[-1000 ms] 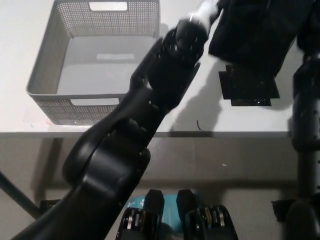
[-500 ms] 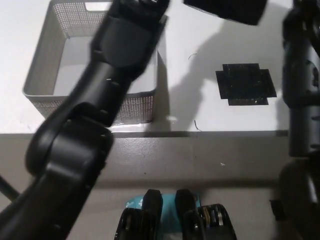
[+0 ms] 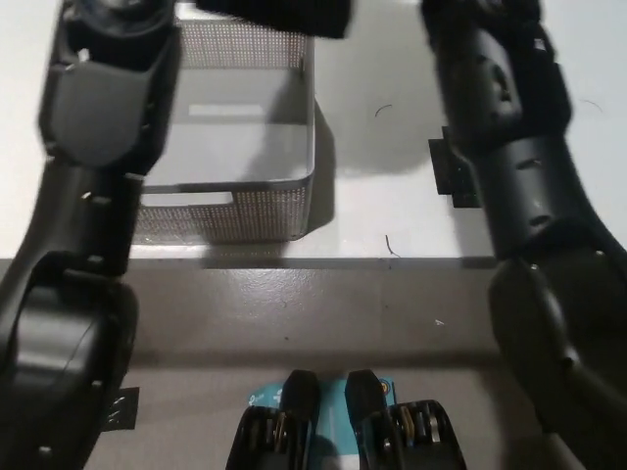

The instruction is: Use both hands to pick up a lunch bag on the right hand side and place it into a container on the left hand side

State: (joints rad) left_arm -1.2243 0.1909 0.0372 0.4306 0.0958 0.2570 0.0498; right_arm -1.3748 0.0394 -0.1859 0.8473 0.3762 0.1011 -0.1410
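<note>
Head view: black lunch bag over the grey container, fingers out of frame.

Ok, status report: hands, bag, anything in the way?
Both arms raised, hands out of frame at top. Bag barely visible at top edge, over the basket. Nothing seen blocking the basket.

White table over a grey floor, seen from above.
The table filled the upper half of the frame, its front edge running across the middle. A black tape patch lay on it at right of centre, partly hidden, with a small dark mark near the edge. Soft shadows fell across the top. The floor below was mottled grey, with another black patch at lower left.
</note>
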